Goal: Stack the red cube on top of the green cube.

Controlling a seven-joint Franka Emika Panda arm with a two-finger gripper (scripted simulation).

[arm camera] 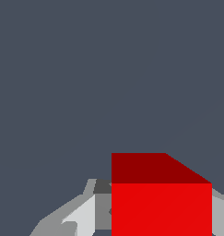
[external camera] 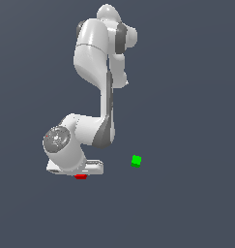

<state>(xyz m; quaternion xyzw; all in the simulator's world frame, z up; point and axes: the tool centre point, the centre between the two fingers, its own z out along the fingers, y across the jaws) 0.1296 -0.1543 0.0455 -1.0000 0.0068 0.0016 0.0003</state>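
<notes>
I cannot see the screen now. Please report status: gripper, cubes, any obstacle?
Gripper low, around red cube; closed or open, cannot tell. Green cube apart, toward exterior view's right, nothing on it. Nothing between the cubes.

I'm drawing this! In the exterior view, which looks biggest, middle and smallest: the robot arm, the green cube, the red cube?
1. Robot arm, by far the biggest.
2. Green cube.
3. Red cube, showing only as a thin strip under the gripper, so it may really match the green one.
</notes>
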